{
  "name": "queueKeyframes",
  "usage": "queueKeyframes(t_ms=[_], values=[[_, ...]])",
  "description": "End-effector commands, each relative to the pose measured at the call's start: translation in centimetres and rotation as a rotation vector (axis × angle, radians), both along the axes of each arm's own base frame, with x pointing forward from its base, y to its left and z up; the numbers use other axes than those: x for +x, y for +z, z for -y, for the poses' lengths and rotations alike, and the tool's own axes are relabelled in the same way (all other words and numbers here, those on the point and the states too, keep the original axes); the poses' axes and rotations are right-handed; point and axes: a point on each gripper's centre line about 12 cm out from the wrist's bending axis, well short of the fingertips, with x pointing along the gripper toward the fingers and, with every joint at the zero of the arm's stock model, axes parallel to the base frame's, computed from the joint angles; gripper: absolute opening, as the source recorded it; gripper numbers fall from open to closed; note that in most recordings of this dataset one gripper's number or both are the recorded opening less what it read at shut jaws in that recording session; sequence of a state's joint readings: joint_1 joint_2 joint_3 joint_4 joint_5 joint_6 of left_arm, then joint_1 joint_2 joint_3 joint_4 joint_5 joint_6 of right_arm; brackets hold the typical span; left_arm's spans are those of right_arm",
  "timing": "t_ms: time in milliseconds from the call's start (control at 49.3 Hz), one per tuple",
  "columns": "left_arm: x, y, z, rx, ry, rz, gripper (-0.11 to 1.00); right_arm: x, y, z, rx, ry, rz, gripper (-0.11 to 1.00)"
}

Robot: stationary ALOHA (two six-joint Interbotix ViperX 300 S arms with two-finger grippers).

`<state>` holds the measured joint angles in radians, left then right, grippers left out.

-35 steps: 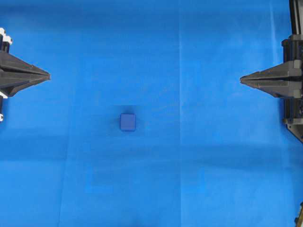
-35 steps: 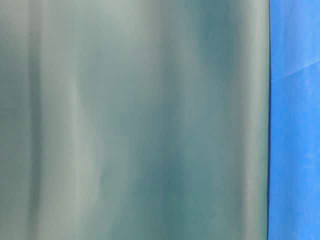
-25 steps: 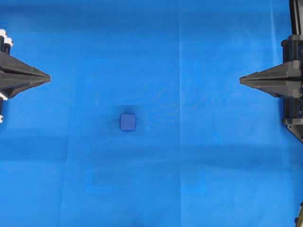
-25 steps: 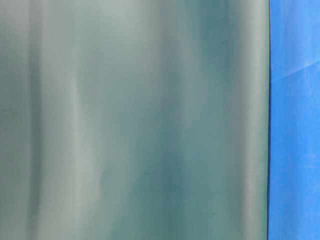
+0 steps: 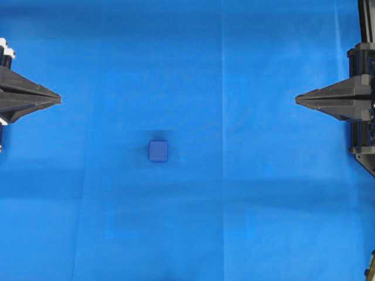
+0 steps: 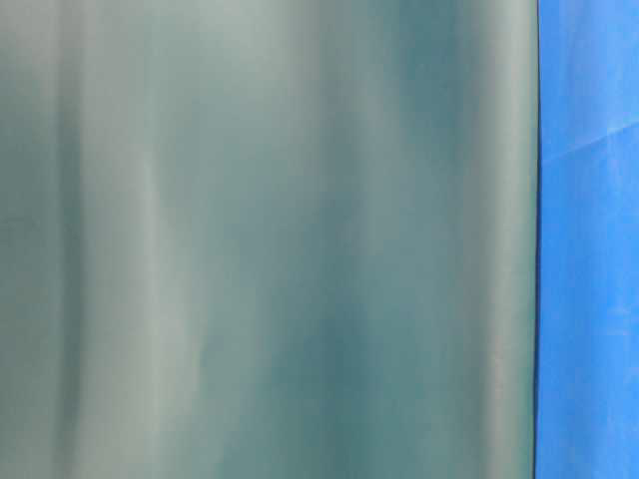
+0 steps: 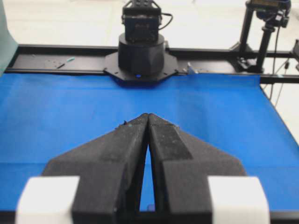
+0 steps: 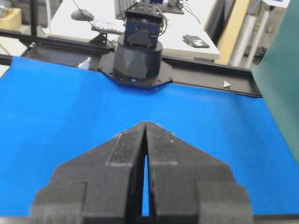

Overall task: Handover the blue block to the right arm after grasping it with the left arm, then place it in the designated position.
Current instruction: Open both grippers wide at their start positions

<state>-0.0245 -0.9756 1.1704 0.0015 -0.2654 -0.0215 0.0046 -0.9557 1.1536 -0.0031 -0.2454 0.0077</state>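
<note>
**Fingers pressed together, block untouched**

Fingers of the left gripper (image 5: 57,100) and right gripper (image 5: 299,100) meet at their tips, holding nothing, parked at opposite edges. Blue block (image 5: 158,151) sits alone mid-cloth (image 5: 234,193), well apart from both. Grasp not yet begun, seemingly.

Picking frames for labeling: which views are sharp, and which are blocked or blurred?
Overhead: evenly lit, sharp, blue block clear with a faint shadow. Table-level: almost wholly filled by a blurred grey-green surface, only a cloth strip visible. Both wrist views: slightly soft, background brighter.
</note>
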Motion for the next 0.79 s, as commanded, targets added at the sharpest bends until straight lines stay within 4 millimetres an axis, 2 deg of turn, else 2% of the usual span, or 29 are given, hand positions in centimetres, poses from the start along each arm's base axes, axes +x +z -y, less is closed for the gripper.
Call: queueKeyframes(t_ms=[0,41,122,263,345,405,770], values=[[0.12,0.48,0.16,0.001,-0.008,0.017,0.02,0.27,0.82,-0.02,0.008,0.001,0.018,0.01],[0.10,0.45,0.19,0.001,-0.009,0.018,0.09,0.28,0.96,-0.01,0.012,0.000,0.023,0.06],[0.10,0.47,0.25,-0.001,-0.012,0.020,0.31,0.28,0.96,0.00,0.018,0.000,0.023,0.23],[0.09,0.35,0.46,0.007,-0.023,0.014,0.74,0.33,0.75,0.01,0.024,-0.001,0.015,0.68],[0.08,0.33,0.58,0.007,-0.029,0.013,0.90,0.39,0.82,0.01,0.026,0.000,0.015,0.88],[0.08,0.32,0.61,0.007,-0.030,0.011,0.93,0.39,0.82,0.01,0.026,0.000,0.015,0.96],[0.85,0.28,0.65,-0.002,-0.031,0.017,0.93,0.40,0.88,0.01,0.026,0.000,0.017,0.97]])
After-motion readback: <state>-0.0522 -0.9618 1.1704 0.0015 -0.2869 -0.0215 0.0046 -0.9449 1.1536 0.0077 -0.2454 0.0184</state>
